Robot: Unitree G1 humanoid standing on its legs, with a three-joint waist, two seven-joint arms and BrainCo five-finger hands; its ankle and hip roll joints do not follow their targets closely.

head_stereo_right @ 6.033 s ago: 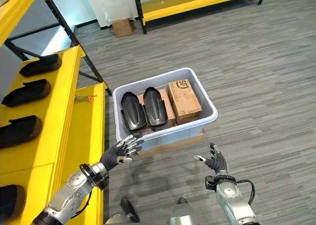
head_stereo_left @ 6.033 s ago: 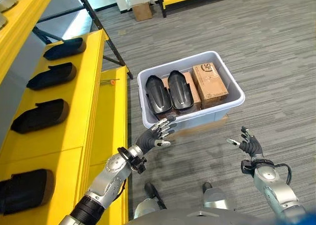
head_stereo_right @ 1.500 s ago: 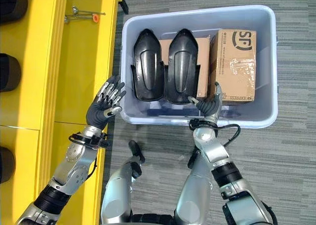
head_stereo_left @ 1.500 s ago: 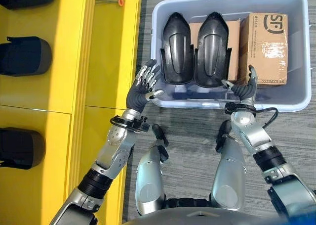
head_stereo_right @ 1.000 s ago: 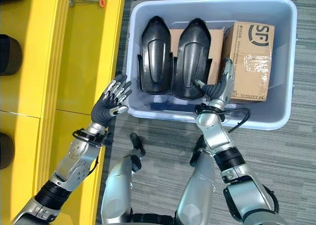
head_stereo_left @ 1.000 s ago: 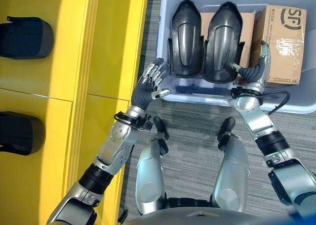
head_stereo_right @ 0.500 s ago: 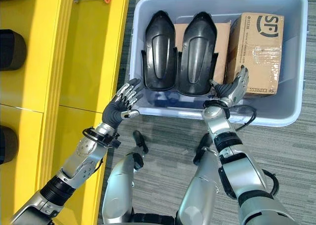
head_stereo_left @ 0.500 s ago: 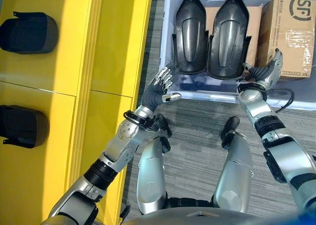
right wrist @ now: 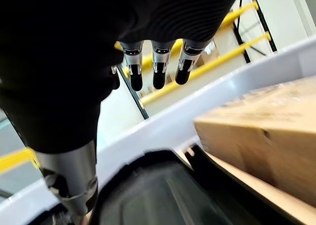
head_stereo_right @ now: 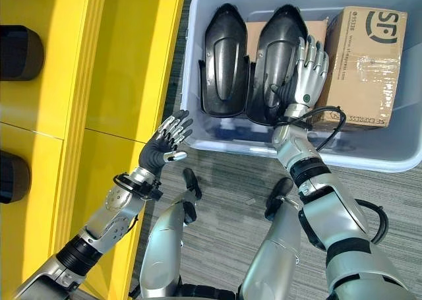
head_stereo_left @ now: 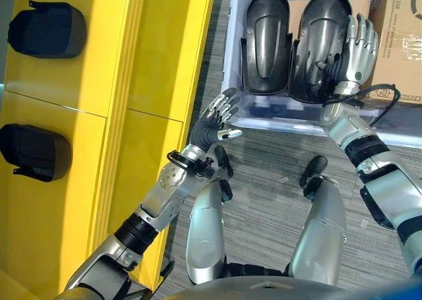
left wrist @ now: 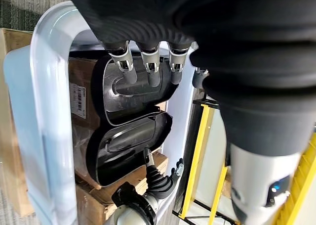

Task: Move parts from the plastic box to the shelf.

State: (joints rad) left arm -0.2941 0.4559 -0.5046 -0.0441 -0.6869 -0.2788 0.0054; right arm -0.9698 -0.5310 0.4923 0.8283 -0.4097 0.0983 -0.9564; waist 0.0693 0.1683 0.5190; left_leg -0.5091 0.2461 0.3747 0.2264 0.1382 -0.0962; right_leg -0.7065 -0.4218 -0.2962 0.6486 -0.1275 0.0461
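The right hand (head_stereo_right: 305, 69) has reached into the plastic box (head_stereo_right: 369, 153) over the right-side black part (head_stereo_right: 277, 53).

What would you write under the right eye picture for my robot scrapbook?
Robot's open right hand reaches over a black part in the plastic box, while its open left hand waits outside near the yellow shelf.

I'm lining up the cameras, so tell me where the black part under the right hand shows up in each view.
Left eye view: black part, upper right, in the plastic box.
Right eye view: upper middle, right hand over it.
Left wrist view: lower shell.
Right wrist view: dark surface below.
Shared landmark: cardboard box.
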